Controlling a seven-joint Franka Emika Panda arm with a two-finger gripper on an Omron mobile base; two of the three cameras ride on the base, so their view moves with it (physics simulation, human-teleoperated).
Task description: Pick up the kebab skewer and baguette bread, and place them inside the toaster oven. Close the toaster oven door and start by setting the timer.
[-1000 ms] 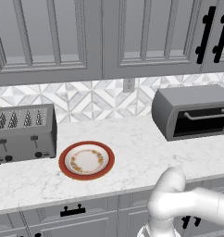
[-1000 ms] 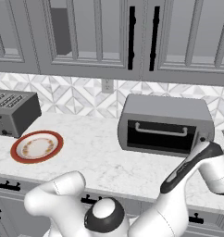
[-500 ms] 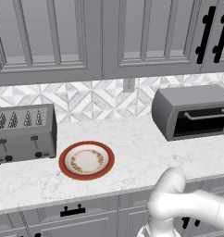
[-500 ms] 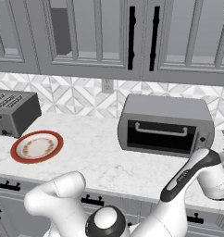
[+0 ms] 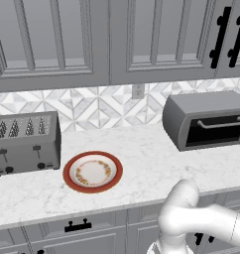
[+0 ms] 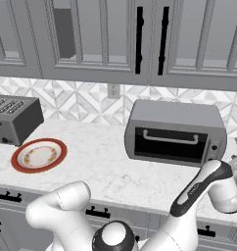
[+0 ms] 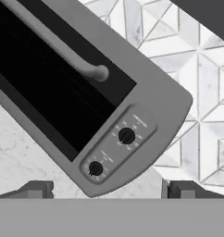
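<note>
1. The grey boxy metal toaster oven [image 6: 175, 131] is seen at the far right of the white marble counter [image 6: 106, 166], against the patterned backsplash; its dark glass door with the silver bar handle [image 6: 170, 139] is shut.
2. Two black knobs [image 7: 127, 136] on the oven's right panel lie straight ahead of the two-finger gripper [image 7: 107, 189], whose jaws are spread wide and empty.
3. The red-rimmed round plate [image 5: 92, 171] left of the oven is bare; skewer and baguette are judged loaded, though the interior cannot be made out.
4. Judged remaining: setting the timer knob.
5. A silver slotted toaster [image 5: 26, 142] stands far left.
</note>
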